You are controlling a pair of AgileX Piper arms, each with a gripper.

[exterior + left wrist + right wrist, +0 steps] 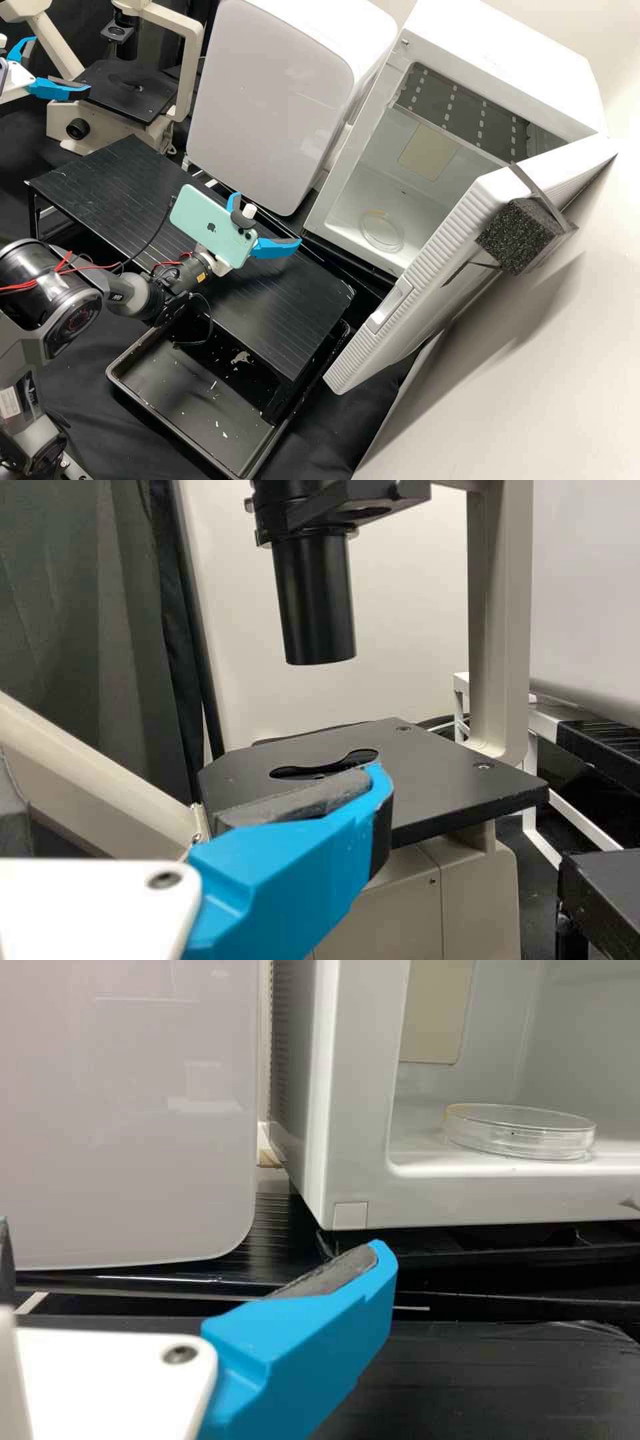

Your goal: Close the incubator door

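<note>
My right hand [270, 219], fingers spread apart, hangs over a raised black platform [267, 293], with the incubator door [427, 267] standing open off to its right, a dark foam block [517, 237] on the door's outer face. Ahead of that hand are a closed white cabinet [267, 100] and, beside it, the incubator [323, 200], a clear round dish [381, 231] lying inside; a black tray [137, 400] with pale scraps sits lower, partly under the platform. My left hand [61, 65], also parted, is near the microscope [185, 73].
</note>
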